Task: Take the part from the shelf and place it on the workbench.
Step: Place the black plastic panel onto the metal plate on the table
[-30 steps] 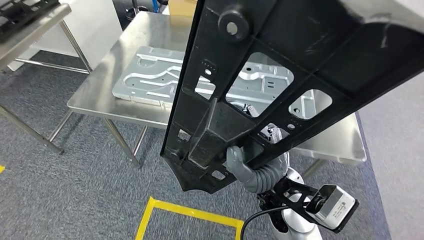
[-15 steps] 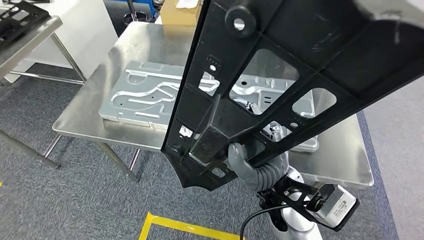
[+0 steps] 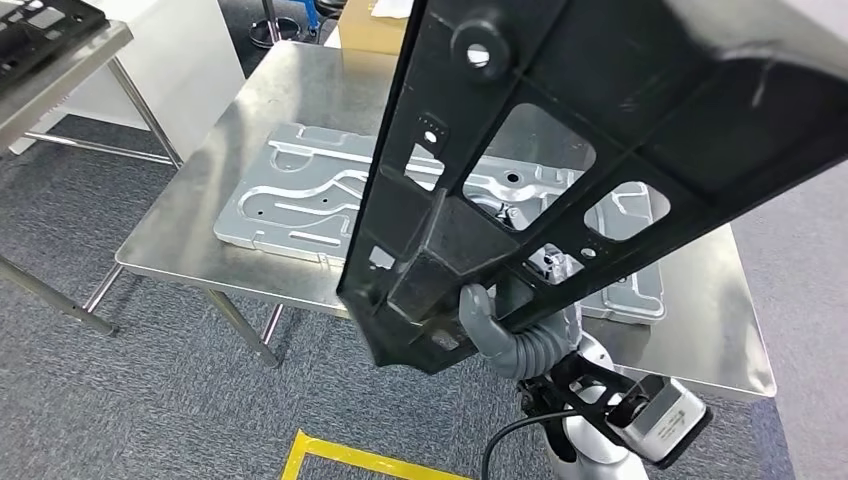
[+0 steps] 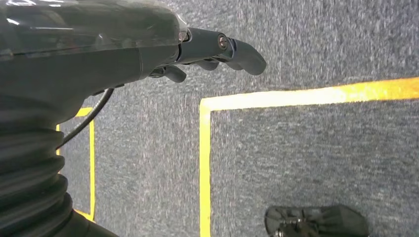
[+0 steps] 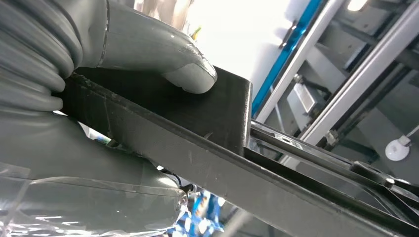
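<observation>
Part (image 3: pixel 600 130) is off the shelf and in the air: a long black ribbed frame crossing the head view from upper right down to lower centre. Right hand (image 3: pixel 490 320) grips its lower end, thumb (image 5: pixel 185 69) pressed on a raised block. Left hand (image 4: pixel 217 49) hangs over grey carpet, fingers partly curled, holding nothing. Desk (image 3: pixel 210 220) sits at centre frame, already carrying a silver stamped panel (image 3: pixel 300 195). Pickup looks done; lowering and release remain.
</observation>
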